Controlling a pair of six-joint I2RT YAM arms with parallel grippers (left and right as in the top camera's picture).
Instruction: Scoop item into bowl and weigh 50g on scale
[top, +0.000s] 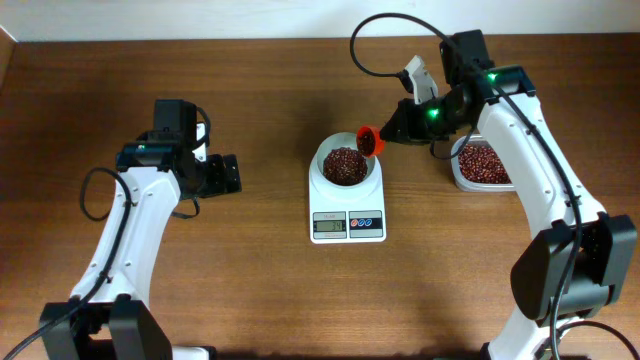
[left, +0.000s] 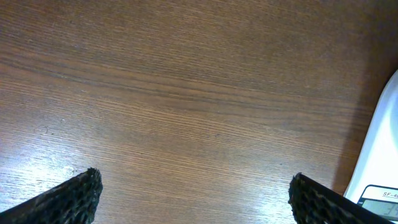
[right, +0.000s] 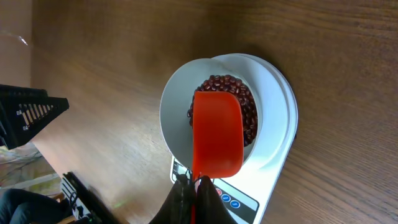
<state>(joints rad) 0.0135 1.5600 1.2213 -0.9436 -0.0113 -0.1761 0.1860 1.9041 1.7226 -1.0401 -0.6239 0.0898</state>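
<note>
My right pincer (right: 194, 186) is clenched on the thin handle of the orange scoop (right: 217, 134). On the wrist view the two fingers meet around that handle at the bottom of the frame. The scoop reaches out from them over the bowl (right: 177, 112) and covers the middle of the beans (right: 250, 115) heaped inside. I can't tell whether it touches them or hangs just above.

The bowl sits on the scale (right: 281, 124), near its far end from the display. Three round buttons show at the scale's near edge, beside the handle.

From overhead, the right pincer (top: 395, 128) comes in from the right and behind, with the scoop (top: 371, 140) over the bowl's (top: 322, 160) right rear rim. The beans (top: 343, 167) fill most of the bowl. The scale (top: 347, 203) stands mid-desk with its display (top: 329, 225) toward me, but the digits are too small to read. To the right of the scale, partly under my right arm, a clear tub (top: 483, 165) holds more beans.

My left pincer (top: 228, 175) is released, well left of the scale, over bare desk (top: 260, 80). On its wrist view the left pincer (left: 196, 193) stands wide, its fingers (left: 68, 196) at either lower corner with only wood between them. A white corner of the scale (left: 379, 155) shows at the right edge.
</note>
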